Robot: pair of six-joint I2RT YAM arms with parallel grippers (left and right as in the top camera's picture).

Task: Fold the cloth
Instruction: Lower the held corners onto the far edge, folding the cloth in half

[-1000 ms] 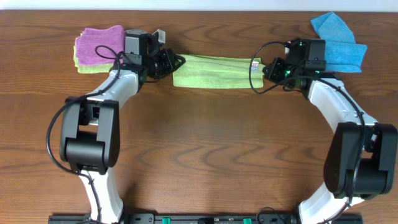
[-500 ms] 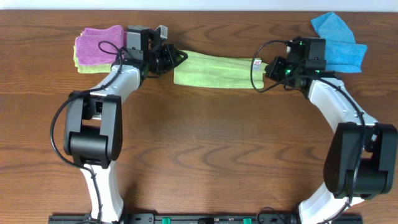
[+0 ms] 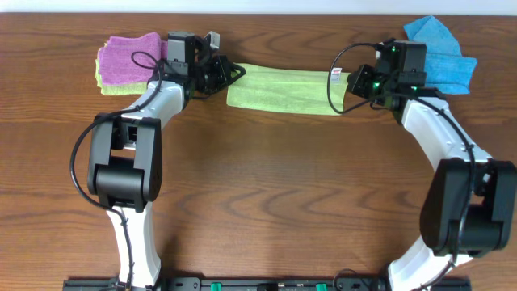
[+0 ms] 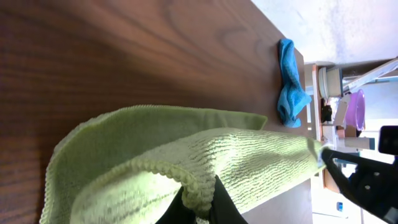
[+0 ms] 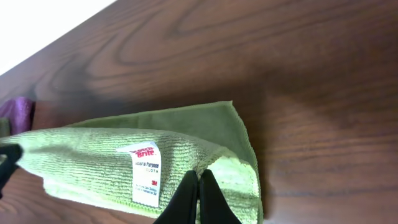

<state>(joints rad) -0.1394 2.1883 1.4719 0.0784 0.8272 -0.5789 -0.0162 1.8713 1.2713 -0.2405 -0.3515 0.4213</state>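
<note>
- The cloth, folded into a long band, is stretching between the two grippers near the far edge of the table
- The left gripper is pinching its left end, jaws pressed together on the layered edge
- The right gripper is pinching the right end, just beside the white tag
- A purple cloth is lying beside the left gripper, and a blue cloth beside the right one

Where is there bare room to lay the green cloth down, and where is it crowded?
Widest bare patch: the table middle, bordered by the held cloth beyond, left arm and right arm. Crowded: the far edge, with purple cloth, left claw, right claw, blue cloth.
</note>
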